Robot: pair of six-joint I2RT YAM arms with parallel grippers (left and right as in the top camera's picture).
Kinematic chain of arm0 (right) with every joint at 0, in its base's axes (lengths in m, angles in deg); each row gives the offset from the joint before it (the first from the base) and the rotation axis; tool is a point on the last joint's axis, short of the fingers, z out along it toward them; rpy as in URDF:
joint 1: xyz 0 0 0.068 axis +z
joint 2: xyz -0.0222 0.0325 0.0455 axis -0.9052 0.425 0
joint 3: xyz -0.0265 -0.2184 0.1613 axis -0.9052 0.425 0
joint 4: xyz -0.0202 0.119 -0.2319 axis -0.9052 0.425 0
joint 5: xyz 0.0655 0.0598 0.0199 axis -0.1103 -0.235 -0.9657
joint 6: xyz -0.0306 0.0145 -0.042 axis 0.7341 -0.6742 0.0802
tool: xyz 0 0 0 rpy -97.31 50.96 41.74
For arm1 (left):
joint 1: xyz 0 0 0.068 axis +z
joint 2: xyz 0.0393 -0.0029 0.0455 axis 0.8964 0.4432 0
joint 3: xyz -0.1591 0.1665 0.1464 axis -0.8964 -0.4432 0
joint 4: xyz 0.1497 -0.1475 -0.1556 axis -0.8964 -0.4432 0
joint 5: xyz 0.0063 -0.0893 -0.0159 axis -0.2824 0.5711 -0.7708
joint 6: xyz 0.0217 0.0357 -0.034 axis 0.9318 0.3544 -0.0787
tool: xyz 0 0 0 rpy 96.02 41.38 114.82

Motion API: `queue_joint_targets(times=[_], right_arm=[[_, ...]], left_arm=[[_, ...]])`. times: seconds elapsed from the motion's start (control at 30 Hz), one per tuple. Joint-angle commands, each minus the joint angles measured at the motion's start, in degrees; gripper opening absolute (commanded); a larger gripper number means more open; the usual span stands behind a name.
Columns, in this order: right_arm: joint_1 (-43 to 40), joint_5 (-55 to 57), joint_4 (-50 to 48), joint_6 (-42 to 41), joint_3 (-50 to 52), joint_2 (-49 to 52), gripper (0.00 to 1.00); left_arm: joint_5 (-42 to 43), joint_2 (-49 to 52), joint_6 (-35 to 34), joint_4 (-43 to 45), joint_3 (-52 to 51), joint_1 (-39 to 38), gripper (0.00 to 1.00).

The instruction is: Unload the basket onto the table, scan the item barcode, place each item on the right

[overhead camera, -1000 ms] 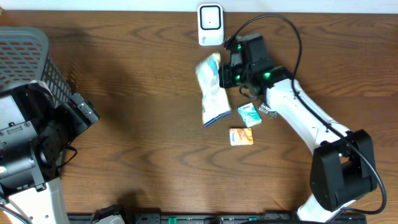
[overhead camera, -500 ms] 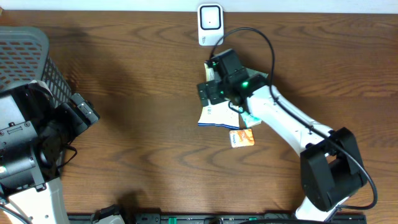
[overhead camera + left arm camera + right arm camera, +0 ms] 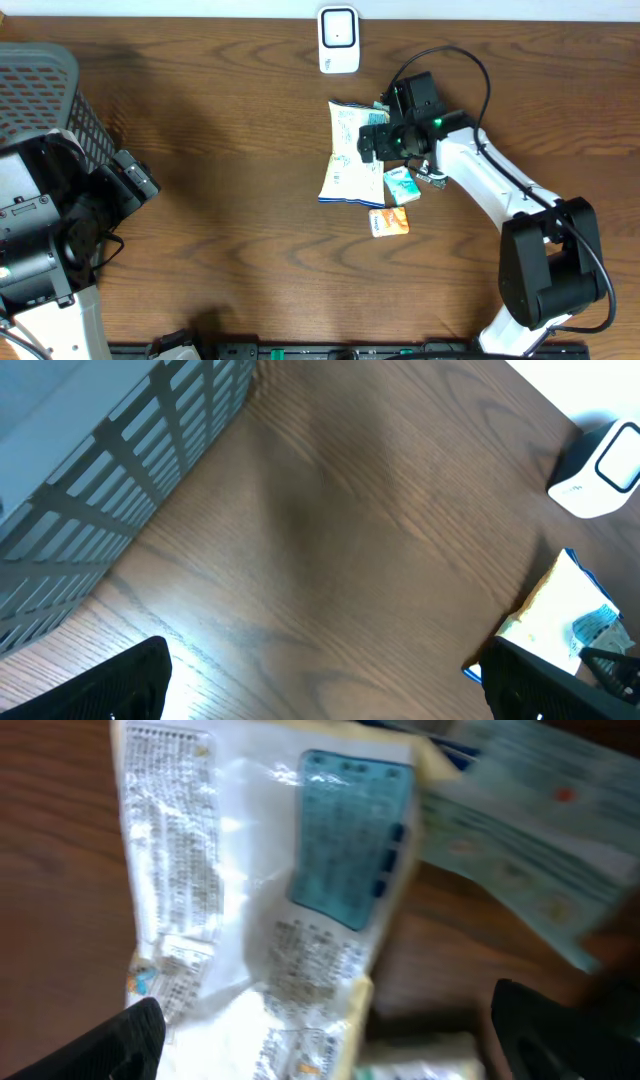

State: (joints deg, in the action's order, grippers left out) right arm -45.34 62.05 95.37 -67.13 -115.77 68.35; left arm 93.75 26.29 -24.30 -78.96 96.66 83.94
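At least four items lie clustered below the scanner [image 3: 338, 40]. The bag [image 3: 347, 155] is nearest it, a teal box [image 3: 400, 185] sits just past the bag's far corner, and an orange box [image 3: 388, 220] is farthest from it. The bag, which I take to be the item to scan, rests flat on the surface [image 3: 220, 150] with its fine print up. It is near the scanner but not in front of its face, and nothing holds it.

The right arm [image 3: 470, 170] reaches in from below and right of the scanner. The right jaws hang over the bag's edge, spread wide and gripping nothing. In the wrist view the print is blurred, so I cannot pick out a barcode. Print-side up probably suits finding the code, but the bag would need gripping and lifting toward the scanner.

The left arm [image 3: 60, 230] waits far left of the scanner beside the basket [image 3: 45, 75]. The left jaws are apart and empty, likely because the cluster lies within the right arm's reach.
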Motion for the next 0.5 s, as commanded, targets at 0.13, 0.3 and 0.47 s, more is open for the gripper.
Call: queue_joint_targets(times=[0.13, 0.3, 0.47], right_arm=[[-0.37, -5.25, -7.87, 0.74, 6.19, 0.57, 0.95], [-0.35, -7.72, -12.52, -0.79, 7.04, 2.73, 0.93], [-0.46, -12.48, -15.63, -2.97, 6.91, 7.76, 0.96]], left_arm=[[0.50, 0.00, -0.07, -0.13, 0.90, 0.31, 0.98], [0.50, 0.00, -0.07, -0.13, 0.90, 0.31, 0.98], [0.50, 0.00, -0.07, -0.13, 0.90, 0.31, 0.98]])
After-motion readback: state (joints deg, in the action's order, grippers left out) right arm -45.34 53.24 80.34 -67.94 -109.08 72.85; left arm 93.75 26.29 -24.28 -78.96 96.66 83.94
